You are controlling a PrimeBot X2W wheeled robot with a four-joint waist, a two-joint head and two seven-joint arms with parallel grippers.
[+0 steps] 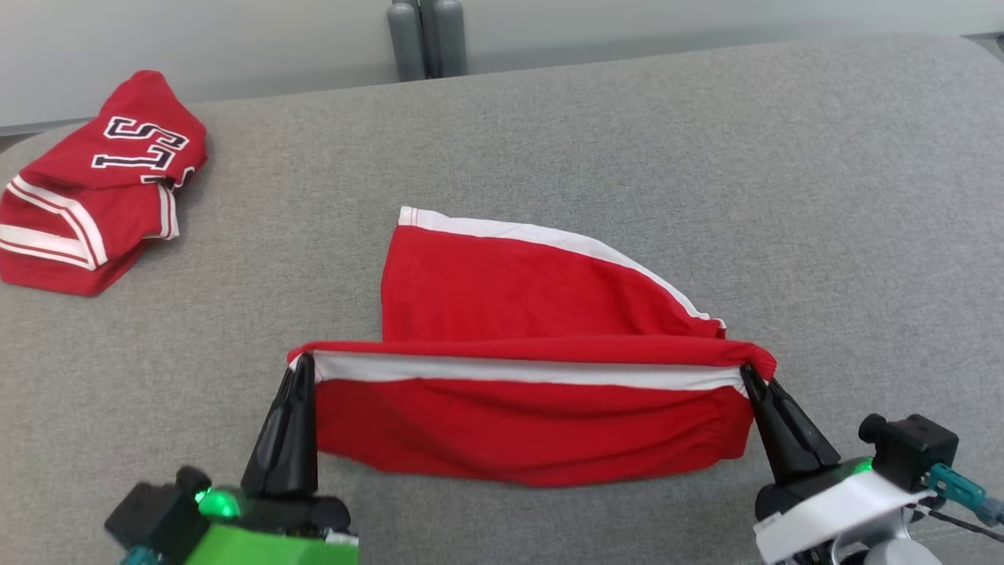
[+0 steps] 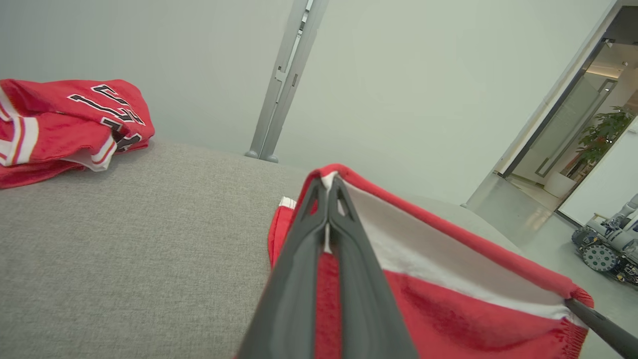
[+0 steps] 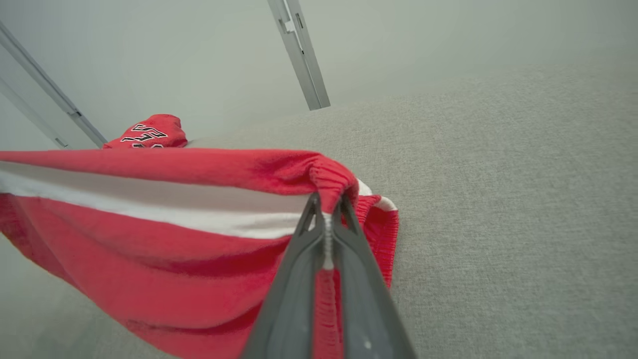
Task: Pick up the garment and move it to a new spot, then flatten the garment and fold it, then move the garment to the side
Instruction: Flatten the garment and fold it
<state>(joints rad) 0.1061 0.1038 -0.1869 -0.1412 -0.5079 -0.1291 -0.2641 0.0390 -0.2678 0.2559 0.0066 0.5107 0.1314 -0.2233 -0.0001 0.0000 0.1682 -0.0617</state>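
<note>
Red garment [image 1: 541, 314] with white band is held taut at its two near corners, with the left tool [image 1: 302, 362] and right tool [image 1: 747, 373] both clamped shut on the cloth. The near edge is lifted and the far part is laid on the grey fabric tabletop [image 1: 706, 157]. A glass doorway, a potted plant [image 2: 603, 137] and another wheeled robot [image 2: 605, 247] are picked up in the left wrist view, with a pale wall and a grey metal post [image 2: 281, 85] behind the tabletop. Black-and-white letters, apparently "LLS", are carried by a second red jersey [image 1: 94, 188] bunched at far left.
</note>
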